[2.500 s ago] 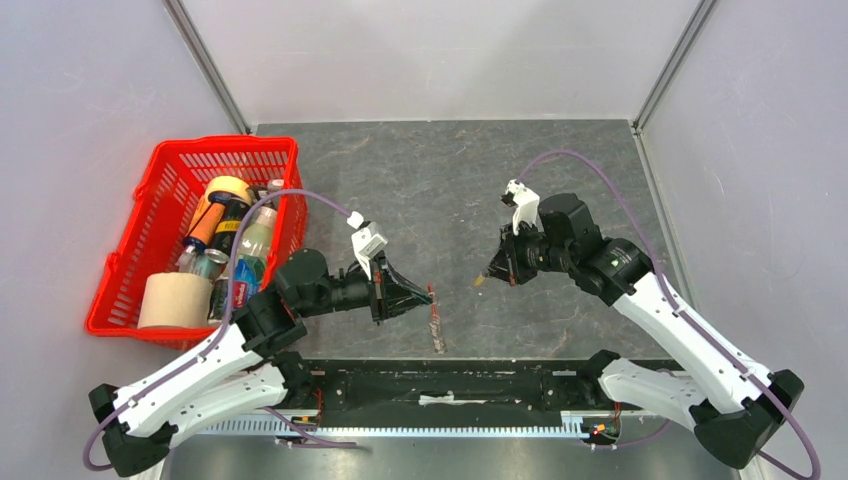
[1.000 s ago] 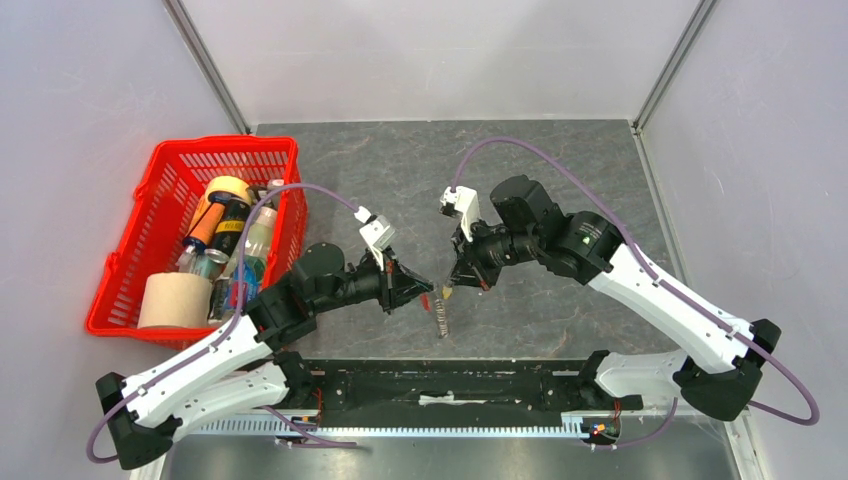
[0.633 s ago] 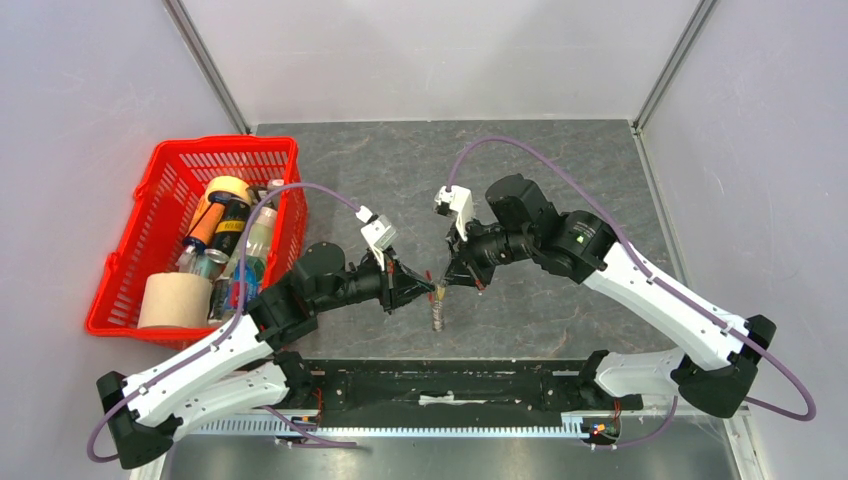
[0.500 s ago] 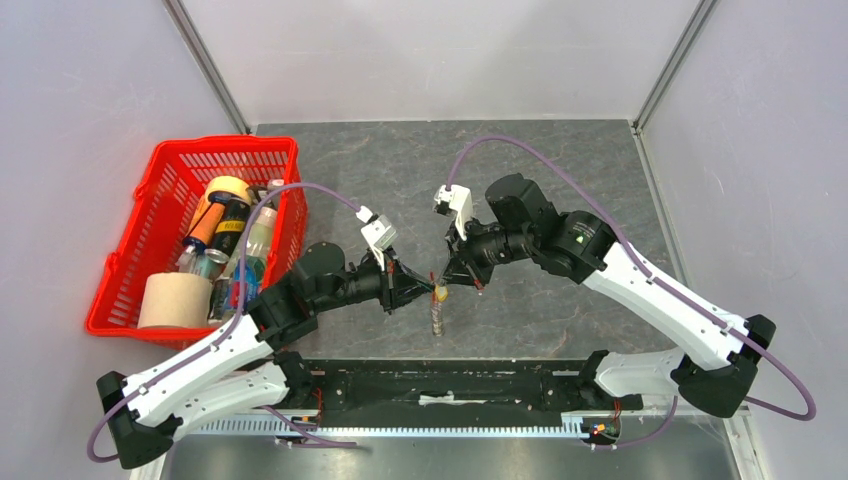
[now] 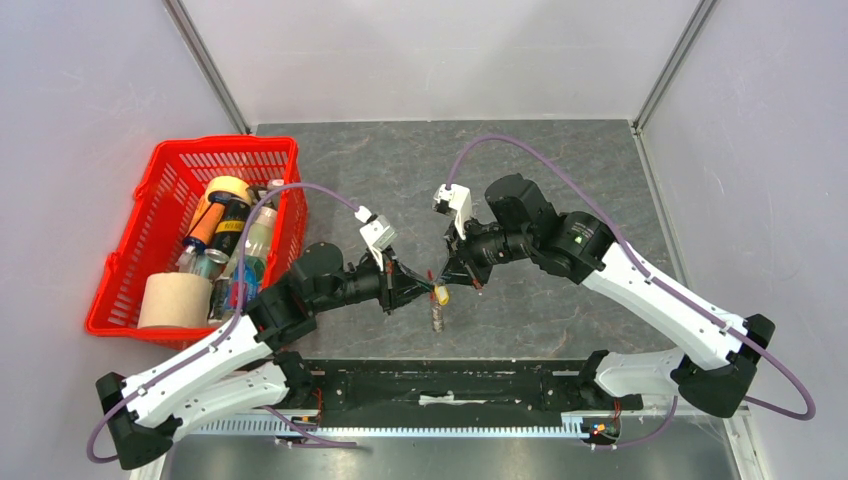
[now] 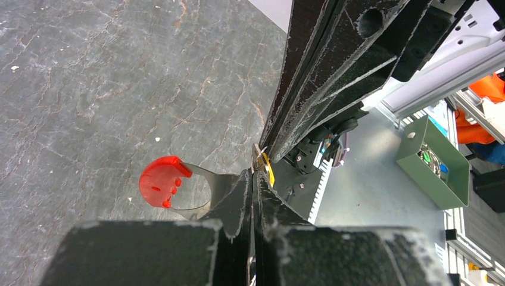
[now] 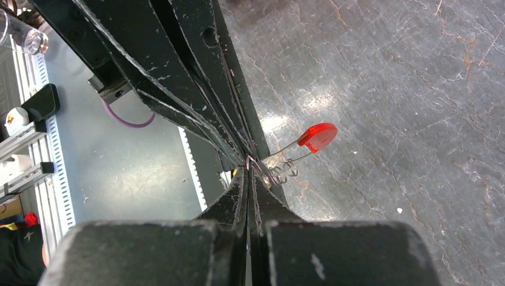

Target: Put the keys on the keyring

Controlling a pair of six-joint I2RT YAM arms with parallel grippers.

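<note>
Handling looks fiddly — left gripper is clamped on the thin, springy keyring; right gripper pinches the light, likely slippery key — flat faces grip best.

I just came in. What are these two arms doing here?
The left gripper and the right gripper meet tip to tip above the table. The left one is shut on the keyring, its red end sticking out sideways, with a bunch of silvery keys below. The right one is shut on a small brass key, held right at the ring. Whether the key is threaded on cannot be told.
</note>
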